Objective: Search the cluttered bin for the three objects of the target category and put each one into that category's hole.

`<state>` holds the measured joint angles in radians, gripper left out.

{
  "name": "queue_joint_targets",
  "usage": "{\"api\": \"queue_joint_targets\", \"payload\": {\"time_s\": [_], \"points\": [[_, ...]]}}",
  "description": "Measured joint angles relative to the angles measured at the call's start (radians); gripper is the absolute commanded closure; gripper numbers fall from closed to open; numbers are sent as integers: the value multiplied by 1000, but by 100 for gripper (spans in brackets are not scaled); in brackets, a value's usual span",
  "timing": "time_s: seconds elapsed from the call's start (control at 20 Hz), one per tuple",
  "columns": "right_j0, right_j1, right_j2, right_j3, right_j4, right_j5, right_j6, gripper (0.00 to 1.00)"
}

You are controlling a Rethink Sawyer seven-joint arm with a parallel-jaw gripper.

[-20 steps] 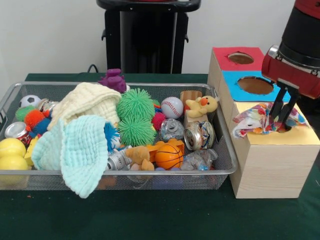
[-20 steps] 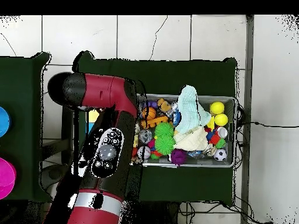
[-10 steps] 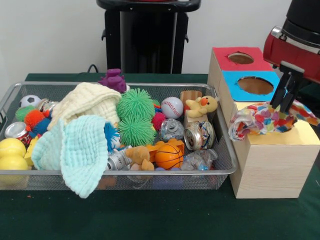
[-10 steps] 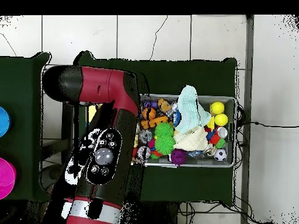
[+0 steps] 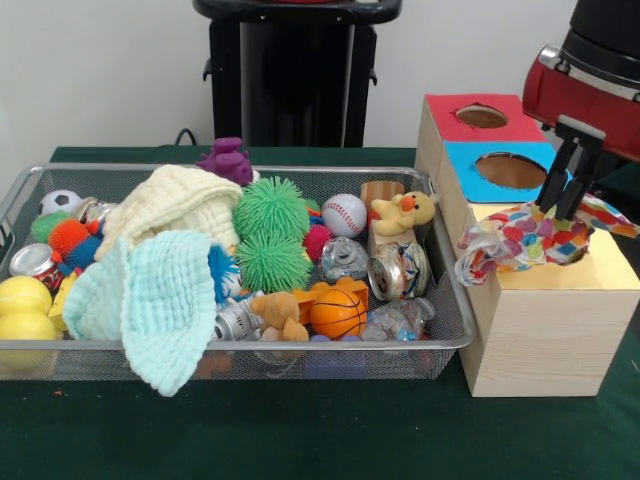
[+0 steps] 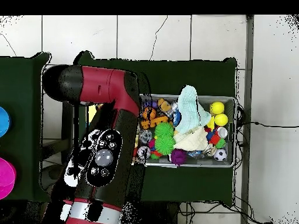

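Note:
My gripper (image 5: 562,208) hangs over the yellow-topped wooden box (image 5: 600,272) at the right, its jaws close together and pinched on the top of a small white cloth printed with coloured patches (image 5: 520,240). The cloth lies spread over the yellow top and covers the hole; its left edge droops over the box's side. The wire mesh bin (image 5: 440,340) sits left of the boxes, full of toys. No other printed cloth shows in it. In the overhead view the red arm (image 6: 105,151) hides the boxes and the gripper; the bin (image 6: 229,100) lies to its right.
The blue-topped hole (image 5: 510,170) and the red-topped hole (image 5: 481,116) lie behind the yellow one. In the bin are a mint waffle cloth (image 5: 150,300), a cream waffle cloth (image 5: 175,205), green spiky balls (image 5: 270,235), a baseball (image 5: 344,214), a basketball (image 5: 337,312), cans and a duck (image 5: 405,212).
My gripper has risen a little from the yellow top. The printed cloth, bunched low a second ago, has come up with it and spread wider across the box.

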<state>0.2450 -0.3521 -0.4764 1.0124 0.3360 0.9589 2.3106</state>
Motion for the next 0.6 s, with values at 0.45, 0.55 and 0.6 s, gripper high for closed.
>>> {"api": "queue_joint_targets", "payload": {"time_s": [0.45,0.55,0.6], "points": [[0,0,-5,0,-1,0,0,100],[0,0,-6,0,-2,0,0,100],[0,0,-6,0,-3,0,0,100]]}}
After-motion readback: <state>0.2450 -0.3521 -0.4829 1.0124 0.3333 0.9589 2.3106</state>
